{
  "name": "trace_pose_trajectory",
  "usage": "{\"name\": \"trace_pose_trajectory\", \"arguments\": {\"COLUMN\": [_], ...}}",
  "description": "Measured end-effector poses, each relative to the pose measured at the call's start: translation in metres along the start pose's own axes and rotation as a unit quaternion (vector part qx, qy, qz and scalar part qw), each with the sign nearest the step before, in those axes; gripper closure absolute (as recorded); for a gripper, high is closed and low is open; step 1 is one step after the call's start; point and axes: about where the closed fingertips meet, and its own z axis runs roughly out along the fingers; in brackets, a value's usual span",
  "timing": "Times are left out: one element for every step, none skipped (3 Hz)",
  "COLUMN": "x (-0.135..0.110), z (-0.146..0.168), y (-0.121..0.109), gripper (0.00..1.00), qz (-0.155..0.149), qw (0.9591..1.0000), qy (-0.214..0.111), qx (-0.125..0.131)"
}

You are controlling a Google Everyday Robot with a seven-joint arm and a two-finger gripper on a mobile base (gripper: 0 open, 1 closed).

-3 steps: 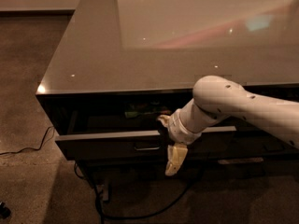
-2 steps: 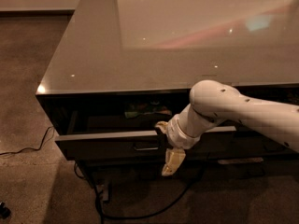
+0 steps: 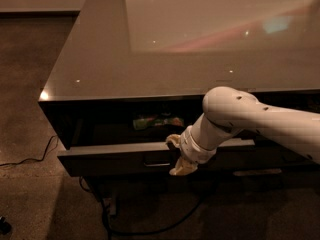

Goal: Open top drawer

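In the camera view, the gripper (image 3: 177, 156) is set against the top drawer (image 3: 110, 161), found partly out beneath the surface (image 3: 100, 59). Its front panel appears clasped between the fingers (image 3: 172, 140), one hooked behind for pulling; the handle (image 3: 155, 160) lies just beside them.

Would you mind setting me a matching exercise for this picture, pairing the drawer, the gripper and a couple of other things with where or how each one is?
Things:
1. top drawer
2. gripper
3. green item
4. black cable

Places or states:
A. lying on the floor, at the left
B. partly pulled out
C. at the middle of the drawer's front panel
D. inside the drawer, toward the back

Pairs: 1-B, 2-C, 3-D, 4-A
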Motion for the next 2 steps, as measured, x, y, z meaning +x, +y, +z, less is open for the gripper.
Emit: {"name": "trace_pose_trajectory", "arguments": {"x": [-0.0039,-0.0079], "z": [-0.0077,-0.0155], "y": [0.0000,-0.0006], "gripper": [0.88,0.86], "qz": [0.000,0.000], "qw": [1.0000,1.0000], "qy": [0.000,0.000], "qx": [0.000,0.000]}}
